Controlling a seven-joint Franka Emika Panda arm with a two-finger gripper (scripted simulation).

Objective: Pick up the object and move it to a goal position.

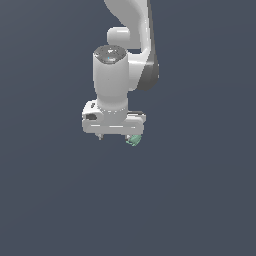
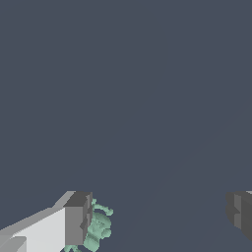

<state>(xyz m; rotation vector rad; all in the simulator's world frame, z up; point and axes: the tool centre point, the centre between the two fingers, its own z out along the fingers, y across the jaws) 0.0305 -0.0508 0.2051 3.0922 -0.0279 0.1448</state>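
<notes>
The object (image 1: 134,140) is a tiny pale mint-green lumpy item. In the exterior view it peeks out just below the gripper's end on that view's right. In the wrist view the object (image 2: 98,227) lies beneath the left finger, partly hidden by it and its grey pad (image 2: 78,219). The other pad (image 2: 240,212) stands far from it. My white gripper (image 1: 116,136) points straight down with its jaws wide apart, and it also shows in the wrist view (image 2: 160,216). The object is not clamped. No goal marker shows.
Only a flat, plain dark grey-blue ground (image 1: 200,200) shows around the gripper in both views. The white arm (image 1: 130,30) rises behind the hand toward the top of the exterior view.
</notes>
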